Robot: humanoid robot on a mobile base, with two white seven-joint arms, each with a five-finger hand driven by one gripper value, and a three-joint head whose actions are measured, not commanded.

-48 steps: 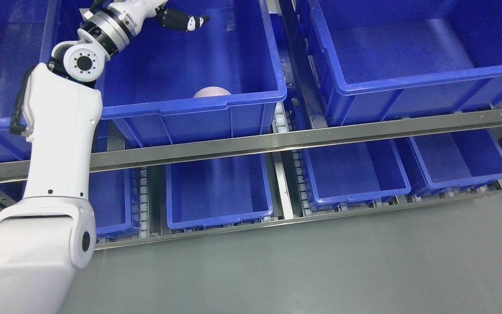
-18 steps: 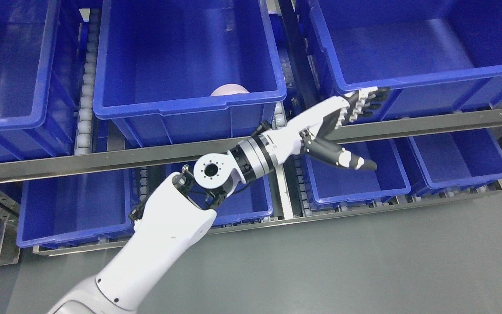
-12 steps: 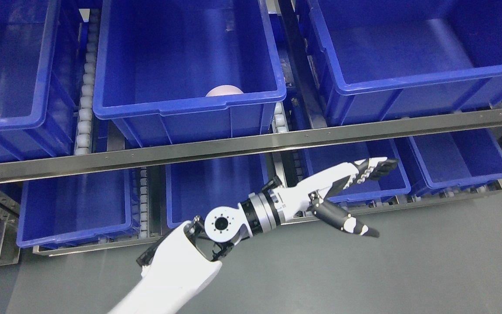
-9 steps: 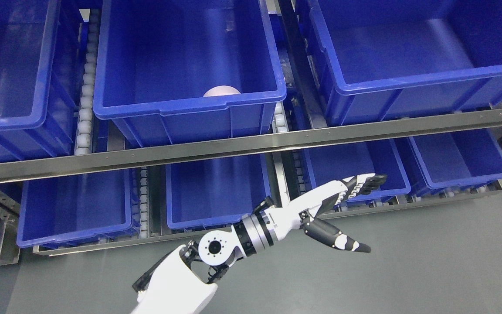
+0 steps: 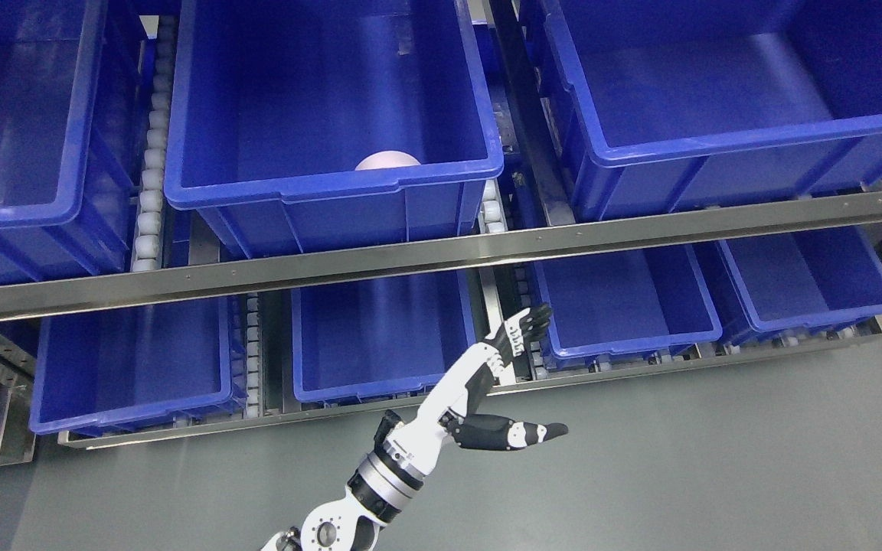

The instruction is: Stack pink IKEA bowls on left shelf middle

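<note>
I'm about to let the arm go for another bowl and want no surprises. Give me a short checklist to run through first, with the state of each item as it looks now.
1. Left hand holds nothing, fingers spread: ok.
2. Left hand clear of the upper middle bin, low in front of the bottom shelf: ok.
3. Pink bowl inside that bin, near its front wall: ok.
4. Bowl stacked on another: cannot tell, only its top shows above the rim.
5. Another pink bowl to pick up: not ok, none visible.
6. Right arm position: cannot tell, out of view.
</note>
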